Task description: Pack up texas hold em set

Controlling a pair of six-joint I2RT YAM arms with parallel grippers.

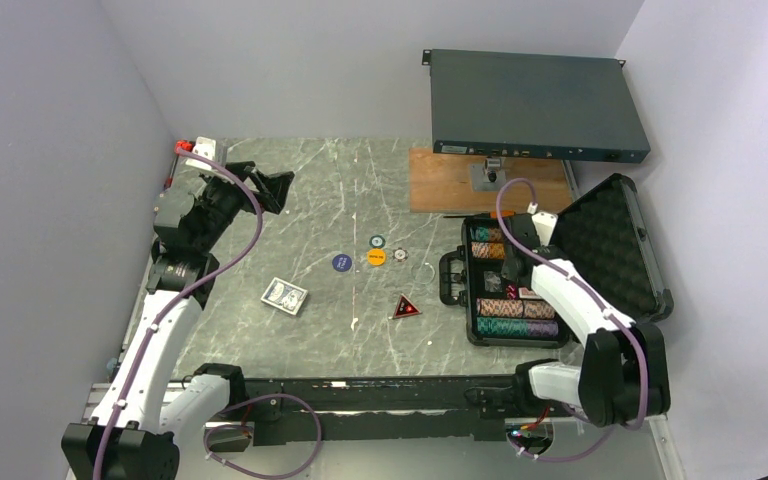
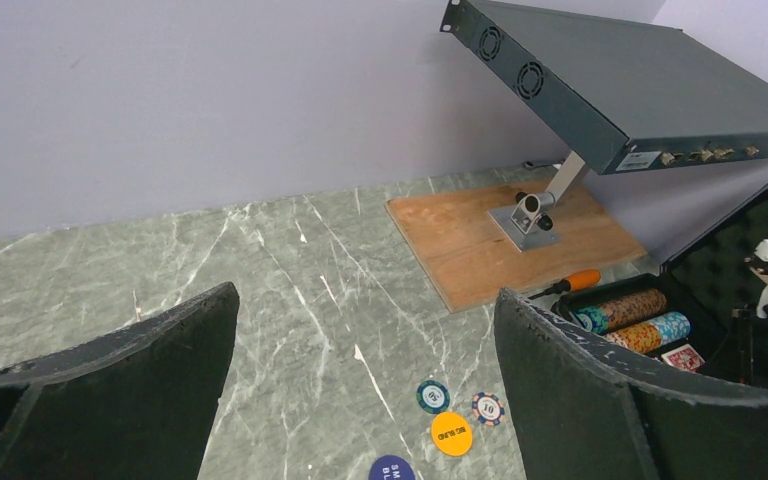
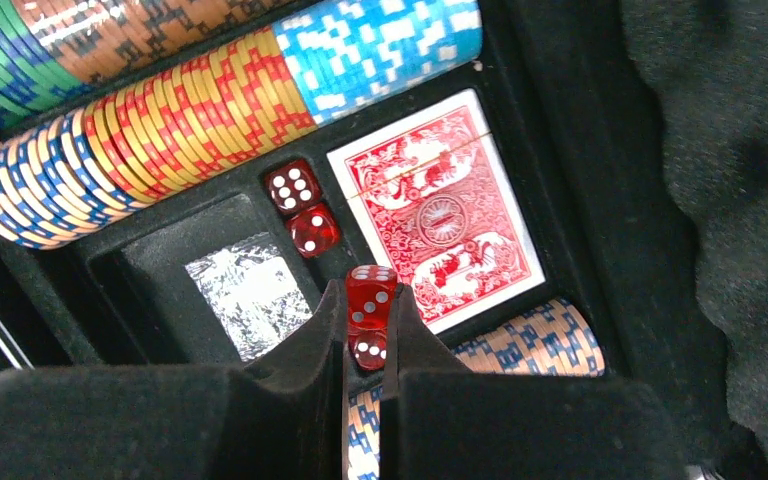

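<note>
Pinching one red die (image 3: 371, 298) between nearly closed jaws, the right gripper (image 3: 365, 318) hangs inside the open black case (image 1: 615, 245) at the right of the table (image 1: 330, 340), above the slotted dice (image 3: 302, 210), a red-backed deck (image 3: 435, 215) and striped chip rows (image 3: 200, 115). On the marble: red triangle (image 1: 406, 307), blue-backed deck (image 1: 284, 295), blue button (image 1: 341, 262), yellow button (image 1: 377, 257), teal button (image 1: 376, 241), one loose chip (image 1: 400, 255). The left gripper (image 2: 367, 300), jaws spread wide and holding nothing, hovers at far left. Rear: wooden board (image 1: 440, 185), rack-mount box (image 1: 535, 105).
</note>
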